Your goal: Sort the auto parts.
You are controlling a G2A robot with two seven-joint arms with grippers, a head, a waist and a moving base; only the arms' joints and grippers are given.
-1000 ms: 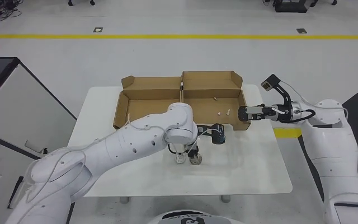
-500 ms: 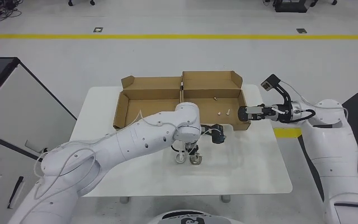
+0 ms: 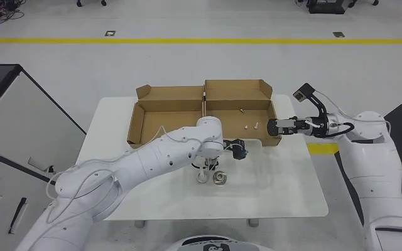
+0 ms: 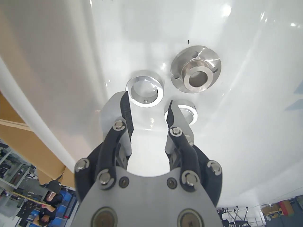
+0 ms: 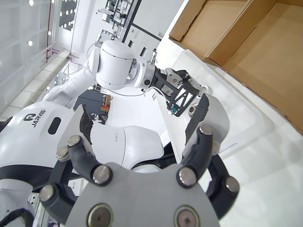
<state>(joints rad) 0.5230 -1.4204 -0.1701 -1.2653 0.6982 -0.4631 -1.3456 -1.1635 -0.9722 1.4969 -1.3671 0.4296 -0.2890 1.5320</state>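
Observation:
Three metal auto parts lie together on the white table (image 3: 276,182): a flanged hub (image 4: 196,72), a plain ring (image 4: 144,88) and a second ring (image 4: 189,112) partly hidden by a finger. In the top view the ring (image 3: 202,178) and hub (image 3: 220,178) lie mid-table. My left gripper (image 4: 148,109) hovers open just above them, nothing between its fingers; it appears in the top view as left gripper (image 3: 212,167). My right gripper (image 5: 144,114) is open and empty, held by the right front corner of the boxes, shown as right gripper (image 3: 270,127).
Two open cardboard boxes stand side by side at the back of the table, the left box (image 3: 164,119) and the right box (image 3: 233,95). A few small parts (image 3: 247,125) lie in the right box. The table's front and right side are bare.
The left arm's wrist has shifted slightly toward the boxes, uncovering the hub and ring in the top view. The right arm has not moved.

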